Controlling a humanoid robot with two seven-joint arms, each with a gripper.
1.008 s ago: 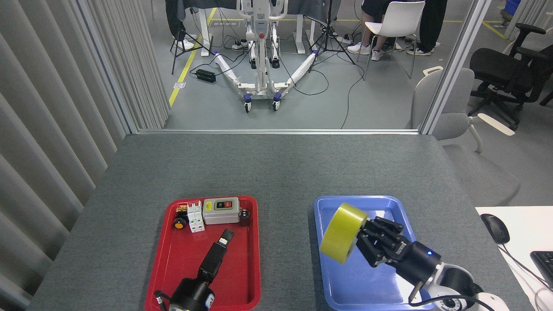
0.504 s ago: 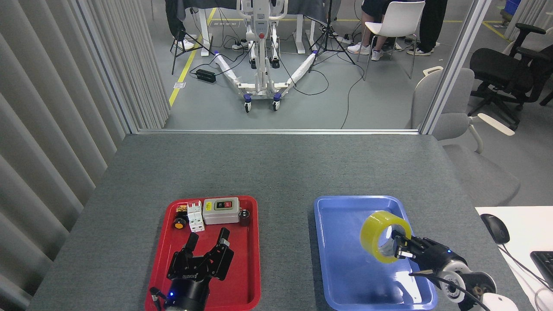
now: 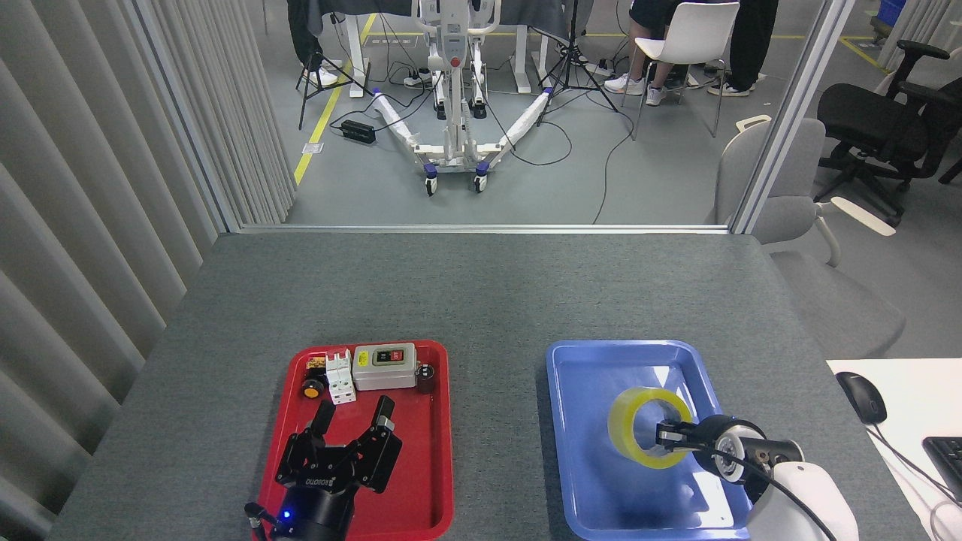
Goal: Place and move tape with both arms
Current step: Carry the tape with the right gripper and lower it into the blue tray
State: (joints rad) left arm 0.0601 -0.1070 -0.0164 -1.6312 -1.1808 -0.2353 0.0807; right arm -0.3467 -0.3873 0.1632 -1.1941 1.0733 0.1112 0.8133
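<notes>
The tape (image 3: 621,425) is a yellow translucent roll held tilted low over the blue tray (image 3: 586,473), its open core facing up toward me. My right gripper (image 3: 671,435) reaches in from the lower right, with fingers on the roll's right rim and inside its core, shut on it. I cannot tell whether the roll touches the tray floor. My left gripper (image 3: 355,412) hangs over the near half of the red tray (image 3: 425,473), its black fingers spread open and holding nothing.
At the back of the red tray sit a grey switch box (image 3: 384,366), a white breaker (image 3: 340,378), an orange button (image 3: 311,389) and a small dark part (image 3: 426,377). A mouse (image 3: 861,397) and keyboard (image 3: 948,454) lie on a white desk at the right.
The right gripper has swung the tape from the tray's left side toward its middle, turned its core upward and lowered it. The left gripper turned and drew back slightly.
</notes>
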